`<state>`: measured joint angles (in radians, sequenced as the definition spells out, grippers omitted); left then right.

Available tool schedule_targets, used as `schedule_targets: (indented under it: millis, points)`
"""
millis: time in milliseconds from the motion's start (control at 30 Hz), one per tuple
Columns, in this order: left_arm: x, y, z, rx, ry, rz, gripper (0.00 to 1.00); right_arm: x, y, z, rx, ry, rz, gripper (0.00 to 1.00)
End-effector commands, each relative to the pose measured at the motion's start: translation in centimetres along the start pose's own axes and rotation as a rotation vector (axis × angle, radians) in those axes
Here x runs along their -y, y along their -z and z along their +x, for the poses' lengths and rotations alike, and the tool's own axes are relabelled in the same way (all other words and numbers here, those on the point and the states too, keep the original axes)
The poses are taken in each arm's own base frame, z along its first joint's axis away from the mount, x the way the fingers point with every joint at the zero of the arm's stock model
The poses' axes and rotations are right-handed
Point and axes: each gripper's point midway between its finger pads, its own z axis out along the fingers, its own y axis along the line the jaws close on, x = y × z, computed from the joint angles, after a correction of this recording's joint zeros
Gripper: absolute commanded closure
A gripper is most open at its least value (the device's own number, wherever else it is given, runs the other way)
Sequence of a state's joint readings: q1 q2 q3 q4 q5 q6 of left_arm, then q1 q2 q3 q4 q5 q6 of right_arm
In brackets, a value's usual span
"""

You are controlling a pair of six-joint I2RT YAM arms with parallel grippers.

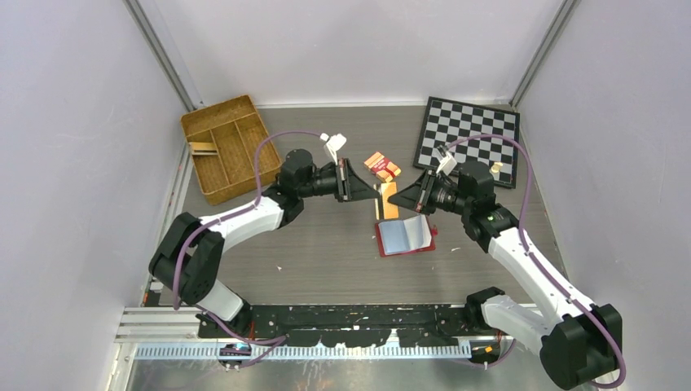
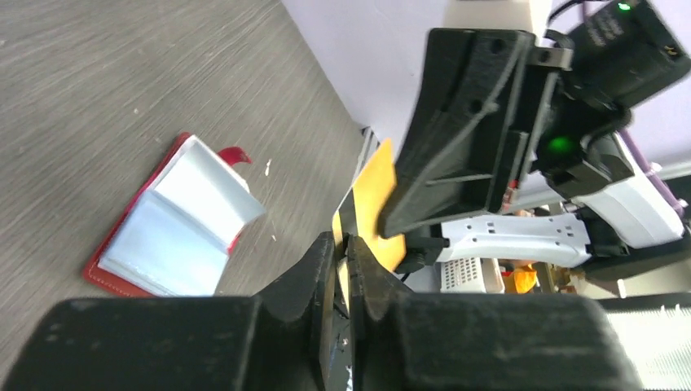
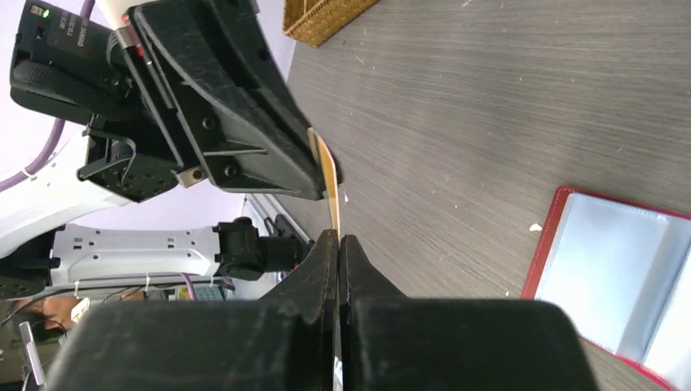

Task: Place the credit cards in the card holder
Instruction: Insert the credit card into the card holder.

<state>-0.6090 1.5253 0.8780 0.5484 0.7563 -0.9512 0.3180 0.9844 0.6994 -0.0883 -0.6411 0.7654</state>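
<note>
The left gripper [image 2: 342,244] is opening around one edge of a yellow-orange credit card [image 2: 376,195]. The right gripper [image 3: 336,240] faces it and is closed thinly on the same card's other edge, so the card is held between them over the table [image 1: 326,244]. Just nearer the arm bases, the card holder [image 1: 405,236] lies open with its clear sleeves up.

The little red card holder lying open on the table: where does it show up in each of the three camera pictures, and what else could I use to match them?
Top external: the card holder lies open just right of centre.
Left wrist: lower left, open side up.
Right wrist: lower right edge, partly cut off.
Shared landmark: the yellow card, which is near the centre of both wrist views.
</note>
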Motion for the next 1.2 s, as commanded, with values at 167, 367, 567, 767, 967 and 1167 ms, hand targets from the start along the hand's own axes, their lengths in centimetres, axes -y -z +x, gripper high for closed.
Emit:
schedule_targets:
  millis: [167, 367, 567, 767, 967, 1167]
  points:
    - [-6.3, 0.1, 3.1, -0.038, 0.038, -0.331, 0.44, 7.7, 1.8, 0.3, -0.014, 0.091, 0.405, 1.00]
    - [-8.7, -0.7, 6.5, -0.129, 0.076, -0.467, 0.41, 13.4, 3.5, 2.1, -0.116, 0.081, 0.669, 1.00]
    - [-11.1, -2.1, 9.3, -0.182, 0.157, -0.500, 0.41, 15.7, 2.4, 3.5, -0.160, 0.061, 0.685, 1.00]
    - [-12.5, -2.9, 10.5, -0.208, 0.185, -0.516, 0.41, 16.6, 1.7, 4.4, -0.190, 0.058, 0.671, 1.00]
    - [-14.1, -2.9, 11.4, -0.234, 0.198, -0.555, 0.41, 16.6, 0.5, 5.5, -0.238, 0.036, 0.600, 1.00]
    - [-15.2, -2.7, 11.6, -0.228, 0.198, -0.583, 0.40, 16.4, -0.3, 6.5, -0.285, 0.029, 0.573, 1.00]
